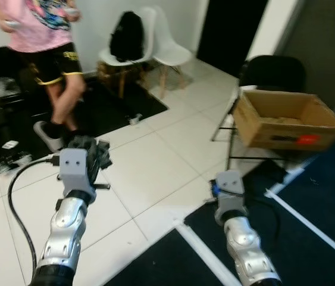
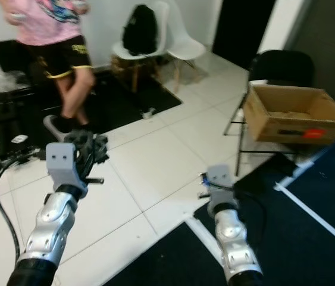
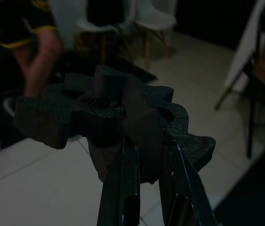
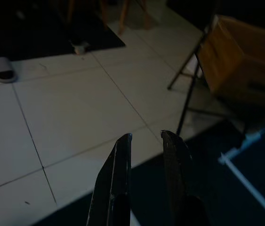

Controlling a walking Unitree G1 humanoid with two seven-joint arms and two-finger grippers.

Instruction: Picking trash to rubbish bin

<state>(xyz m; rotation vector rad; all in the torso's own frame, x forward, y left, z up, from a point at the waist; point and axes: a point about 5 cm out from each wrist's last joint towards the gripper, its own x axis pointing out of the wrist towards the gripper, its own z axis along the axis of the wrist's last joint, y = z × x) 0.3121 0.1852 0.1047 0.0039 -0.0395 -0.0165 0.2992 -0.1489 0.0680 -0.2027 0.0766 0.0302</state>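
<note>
While raised over white tiles, left jaws (image 3: 144, 155) clamped around dark foam scrap (image 3: 108, 110); right jaws (image 4: 146, 155) narrowly parted.

Black backpack (image 1: 126, 36) on white chair (image 1: 144, 44); person (image 1: 45, 53) standing nearby.

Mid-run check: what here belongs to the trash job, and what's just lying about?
Job:
- dark foam scrap, clamped in the left pincer
- cardboard box on the black folding chair, likely the bin
- right pincer, empty, slightly parted

Lying about:
- white chairs with black backpack
- person
- small white item by the mat edge
</note>
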